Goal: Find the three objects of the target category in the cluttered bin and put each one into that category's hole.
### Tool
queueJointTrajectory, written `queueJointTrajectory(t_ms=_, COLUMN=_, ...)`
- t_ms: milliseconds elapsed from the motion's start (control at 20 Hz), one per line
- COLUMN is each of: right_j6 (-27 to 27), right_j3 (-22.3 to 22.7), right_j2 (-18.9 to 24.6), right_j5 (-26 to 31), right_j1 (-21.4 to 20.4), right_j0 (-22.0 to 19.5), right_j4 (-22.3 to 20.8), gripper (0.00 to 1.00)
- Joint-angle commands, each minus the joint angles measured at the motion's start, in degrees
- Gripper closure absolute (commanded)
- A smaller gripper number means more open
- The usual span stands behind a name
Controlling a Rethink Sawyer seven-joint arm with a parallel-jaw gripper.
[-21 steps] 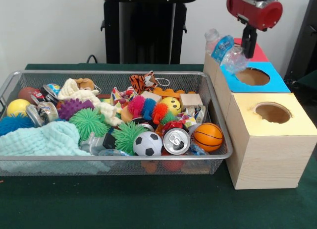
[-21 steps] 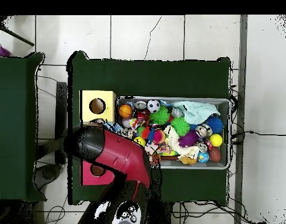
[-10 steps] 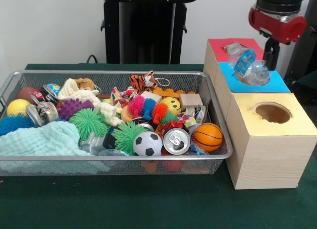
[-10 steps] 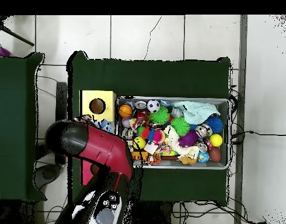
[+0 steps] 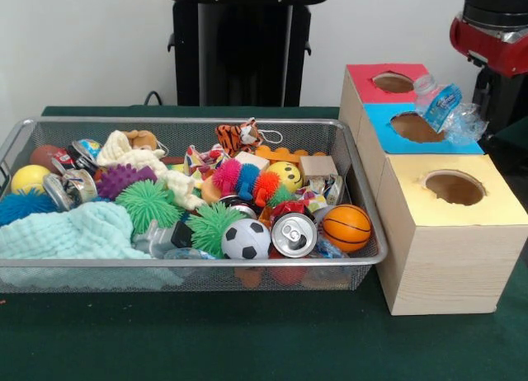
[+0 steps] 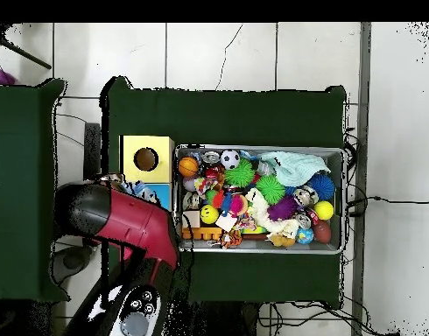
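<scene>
The crushed plastic bottle (image 5: 445, 110) hangs tilted over the right rim of the blue box's hole (image 5: 415, 127), the fingers presumably grasping it though hidden, so releasing now may drop it outside.

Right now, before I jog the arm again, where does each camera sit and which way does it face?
Front view: sits low across the table, facing the robot. It looks at the silver wire-mesh bin and the row of yellow-, blue- and red-topped wooden boxes. The red and black arm shows at upper right, by a clear plastic bottle.
Overhead view: sits above the table, looking straight down, robot's base at the bottom. The arm covers much of the box row.
Both views share the bin, boxes and arm, turned half round.
</scene>
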Motion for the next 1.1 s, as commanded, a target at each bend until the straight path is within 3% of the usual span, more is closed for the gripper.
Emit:
queueJointTrajectory(t_ms=50, right_j6=14.1, right_j3=3.4, right_j2=4.5, right_j5=-2.1, right_j1=0.5, right_j0=-1.5, right_j4=3.4, gripper=1.00)
queueJointTrajectory(t_ms=300, right_j6=10.6, right_j3=6.5, right_j2=7.1, right_j5=-6.3, right_j1=0.1, right_j0=-2.6, right_j4=4.4, gripper=1.00)
queueJointTrajectory(t_ms=1100, right_j6=5.6, right_j3=12.4, right_j2=9.8, right_j5=-8.8, right_j1=-3.3, right_j0=-5.8, right_j4=2.9, gripper=1.00)
